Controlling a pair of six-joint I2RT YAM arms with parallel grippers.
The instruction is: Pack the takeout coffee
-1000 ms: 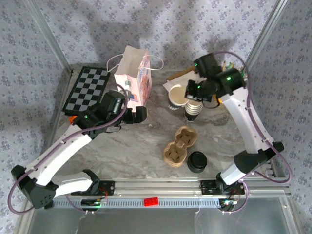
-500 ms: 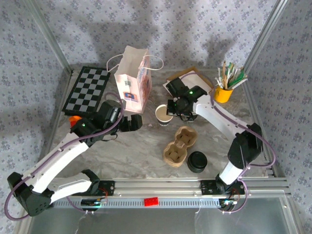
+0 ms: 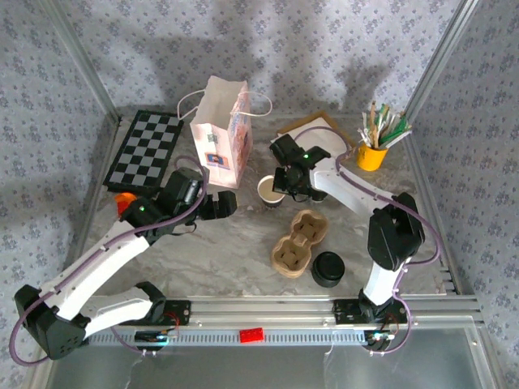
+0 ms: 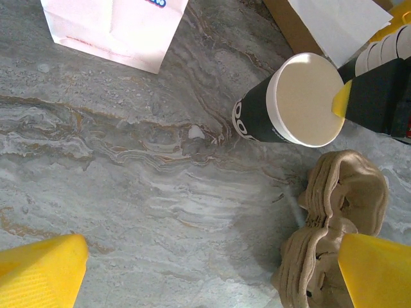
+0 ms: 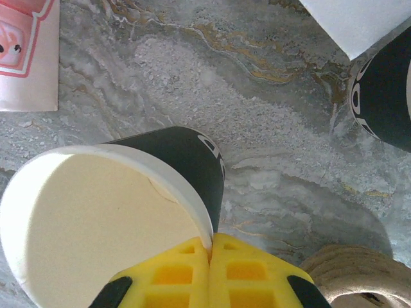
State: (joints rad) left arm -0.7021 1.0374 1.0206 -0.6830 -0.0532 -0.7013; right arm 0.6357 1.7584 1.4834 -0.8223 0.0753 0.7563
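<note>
A metal rail [image 3: 268, 312] runs along the near edge of the grey marbled bench [image 3: 211, 243], with a small red block [image 3: 250, 334] on it. Just beyond, right of centre, a black lid [image 3: 328, 268] lies touching the near right end of a brown pulp cup carrier [image 3: 298, 241], whose wells are empty. To the left, the left hand [image 3: 223, 204] hangs over bare bench, its yellow fingers [image 4: 42, 273] spread wide. Farther in, the right hand [image 5: 210, 247] is pressed together, pinching the rim of the open, empty coffee cup [image 3: 271, 191], just beyond the carrier. At the back stand a white paper bag [image 3: 220, 134], a checkerboard [image 3: 146, 148] to its left and a yellow pot of stirrers [image 3: 373, 154] far right. Floral-patterned walls [image 3: 324, 49] enclose the bench.
</note>
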